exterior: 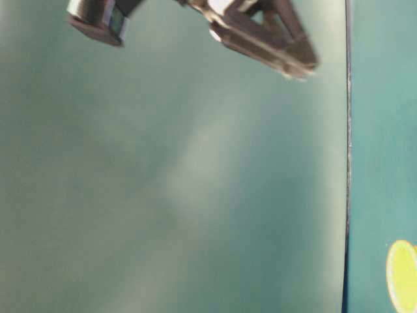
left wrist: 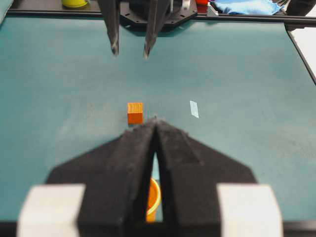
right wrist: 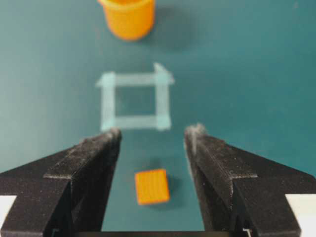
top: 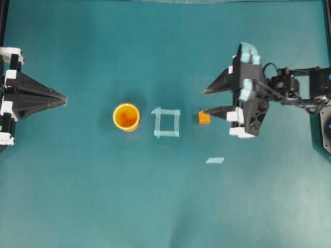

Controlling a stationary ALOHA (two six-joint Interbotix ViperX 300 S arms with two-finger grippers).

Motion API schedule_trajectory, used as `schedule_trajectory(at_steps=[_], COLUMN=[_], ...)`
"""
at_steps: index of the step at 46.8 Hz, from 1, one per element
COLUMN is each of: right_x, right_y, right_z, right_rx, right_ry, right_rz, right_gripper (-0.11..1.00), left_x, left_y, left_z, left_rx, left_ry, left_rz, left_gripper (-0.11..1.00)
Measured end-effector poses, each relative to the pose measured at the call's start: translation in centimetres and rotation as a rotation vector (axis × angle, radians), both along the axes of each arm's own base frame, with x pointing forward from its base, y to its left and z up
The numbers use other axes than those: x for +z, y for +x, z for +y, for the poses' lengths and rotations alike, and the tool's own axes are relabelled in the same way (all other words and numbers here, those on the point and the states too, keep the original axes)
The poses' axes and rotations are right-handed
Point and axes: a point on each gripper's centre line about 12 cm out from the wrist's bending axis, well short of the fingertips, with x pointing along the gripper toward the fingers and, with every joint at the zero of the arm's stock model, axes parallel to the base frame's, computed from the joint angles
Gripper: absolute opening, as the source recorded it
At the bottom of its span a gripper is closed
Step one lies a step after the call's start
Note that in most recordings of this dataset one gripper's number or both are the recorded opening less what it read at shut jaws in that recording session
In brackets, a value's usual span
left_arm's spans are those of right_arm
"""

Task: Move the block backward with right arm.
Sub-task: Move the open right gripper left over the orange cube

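The block [top: 204,118], a small orange cube, lies on the teal table just right of the tape square. In the right wrist view the block [right wrist: 152,186] sits on the table between my right gripper's [right wrist: 153,132] open fingers, touching neither. In the overhead view the right gripper [top: 202,101] is open and held above the table, with its nearer fingertip over the block's edge. The left gripper [top: 64,99] is shut and empty at the far left. From the left wrist view the left gripper [left wrist: 155,122] points at the block [left wrist: 135,112].
A round yellow-orange cup [top: 126,117] stands left of the pale tape square [top: 166,123]; both also show in the right wrist view, cup [right wrist: 128,17] beyond square [right wrist: 134,100]. A loose tape scrap [top: 215,160] lies in front of the right gripper. The table-level view is blurred.
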Motion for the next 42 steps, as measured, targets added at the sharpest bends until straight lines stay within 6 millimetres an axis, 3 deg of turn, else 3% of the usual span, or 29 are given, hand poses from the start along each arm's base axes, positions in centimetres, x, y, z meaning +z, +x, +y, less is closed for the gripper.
schedule_trajectory(at_steps=[28, 42], right_x=[-6.4, -8.2], right_y=[0.6, 1.0], right_z=[0.4, 0.3], right_rx=[0.011, 0.010], right_ry=[0.017, 0.017], right_rz=[0.182, 0.202], right_gripper=[0.61, 0.61], left_x=[-0.4, -0.5], left_y=[0.0, 0.0], left_z=[0.0, 0.0], left_rx=[0.001, 0.000], left_ry=[-0.001, 0.000], left_rz=[0.034, 0.044], left_gripper=[0.00, 0.00])
